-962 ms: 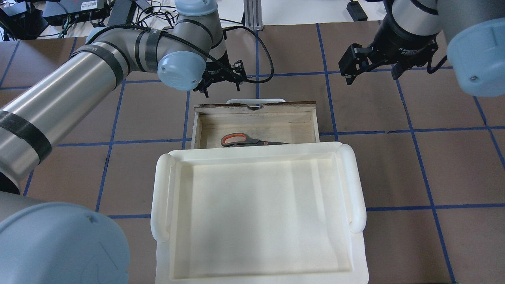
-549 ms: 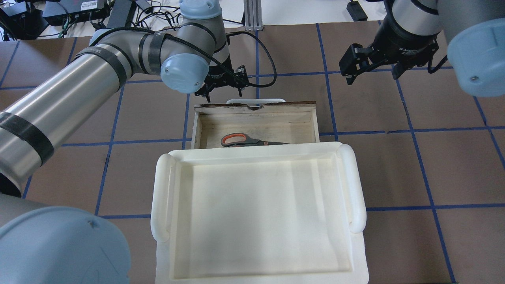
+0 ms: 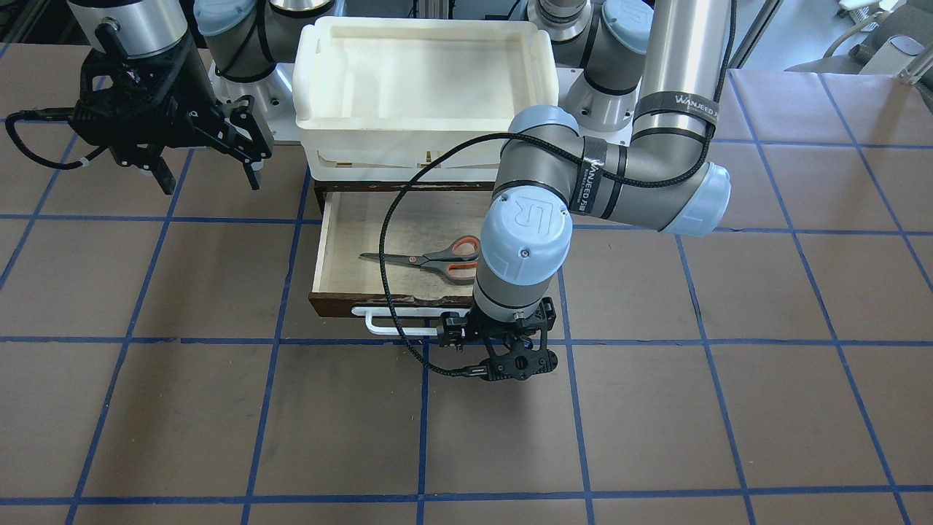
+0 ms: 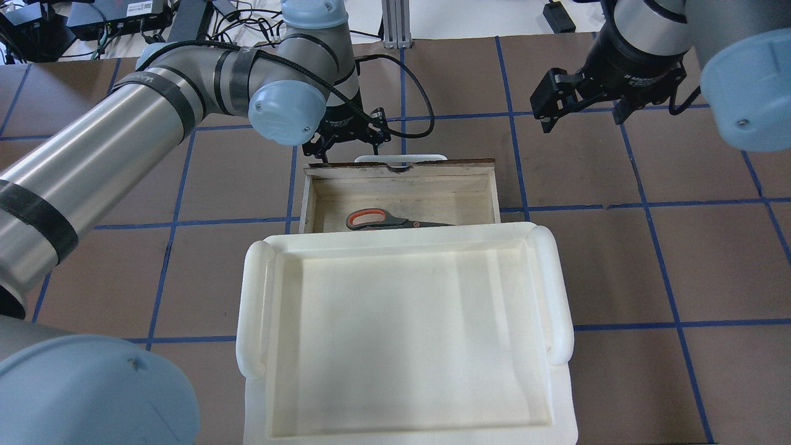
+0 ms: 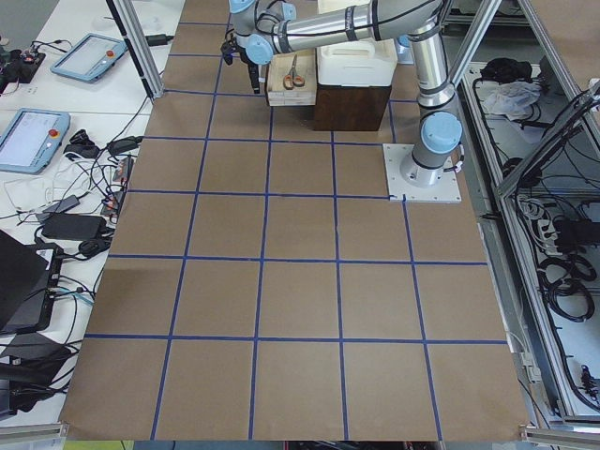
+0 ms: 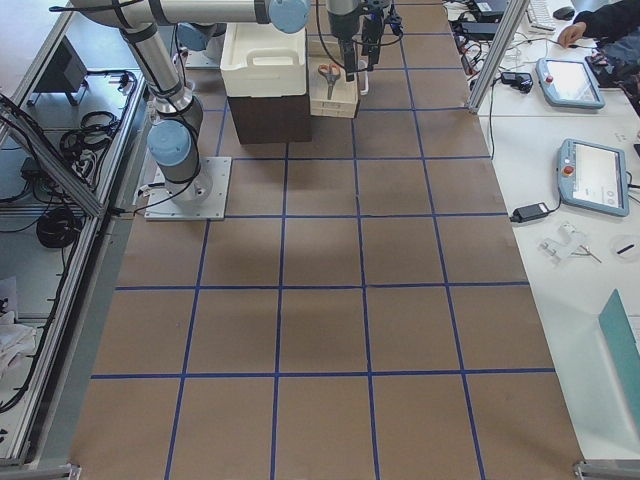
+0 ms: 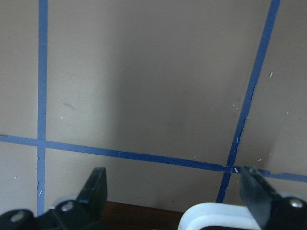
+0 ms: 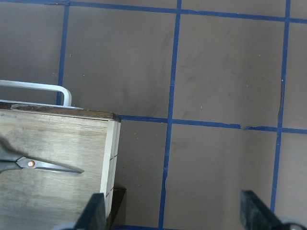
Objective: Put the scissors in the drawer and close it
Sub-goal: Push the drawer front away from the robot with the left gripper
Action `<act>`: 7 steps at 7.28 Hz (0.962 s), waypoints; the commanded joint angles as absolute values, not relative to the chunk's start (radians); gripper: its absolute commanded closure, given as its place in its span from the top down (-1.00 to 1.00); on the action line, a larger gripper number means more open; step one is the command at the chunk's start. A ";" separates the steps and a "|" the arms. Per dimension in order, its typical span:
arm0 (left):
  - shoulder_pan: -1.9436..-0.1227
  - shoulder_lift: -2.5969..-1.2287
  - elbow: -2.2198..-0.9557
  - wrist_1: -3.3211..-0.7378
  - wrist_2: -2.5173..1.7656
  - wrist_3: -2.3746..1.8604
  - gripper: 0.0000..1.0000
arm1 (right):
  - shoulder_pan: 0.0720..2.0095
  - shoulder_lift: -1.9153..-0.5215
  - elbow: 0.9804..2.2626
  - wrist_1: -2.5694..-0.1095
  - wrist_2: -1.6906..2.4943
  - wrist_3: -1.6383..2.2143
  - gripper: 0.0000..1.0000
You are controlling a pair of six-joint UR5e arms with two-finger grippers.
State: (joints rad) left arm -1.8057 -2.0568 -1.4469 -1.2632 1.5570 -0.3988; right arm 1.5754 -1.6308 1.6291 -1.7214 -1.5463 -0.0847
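Overhead exterior view shows the scissors (image 4: 395, 220) lying inside the open drawer (image 4: 432, 194), so only closing seems left; the left tool (image 4: 342, 147) hangs spread and empty just beyond the white handle (image 4: 401, 158), while the right tool (image 4: 584, 117), also spread and empty, hovers well apart to the right.

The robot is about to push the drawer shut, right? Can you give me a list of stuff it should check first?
1. Scissors all the way inside the drawer: ok. They lie flat on its floor.
2. Nothing poking up over the drawer's walls: ok.
3. Left hand in front of the drawer, by the white handle: ok. It is open and holds nothing.
4. Left hand touching the drawer's front: cannot tell.
5. Right hand out of the way: ok. It is open, off to the drawer's side.
6. Drawer shut: not ok. It is pulled out, so the push is the job left.
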 commanded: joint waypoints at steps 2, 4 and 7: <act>-1.804 -2.045 -1.447 -1.313 1.554 -0.399 1.00 | 1.575 -1.631 1.629 -1.721 -1.554 -0.086 1.00; -1.804 -2.037 -1.447 -1.344 1.554 -0.399 1.00 | 1.575 -1.638 1.629 -1.721 -1.551 -0.084 1.00; -1.802 -2.010 -1.450 -1.420 1.554 -0.400 1.00 | 1.575 -1.640 1.629 -1.723 -1.552 -0.100 1.00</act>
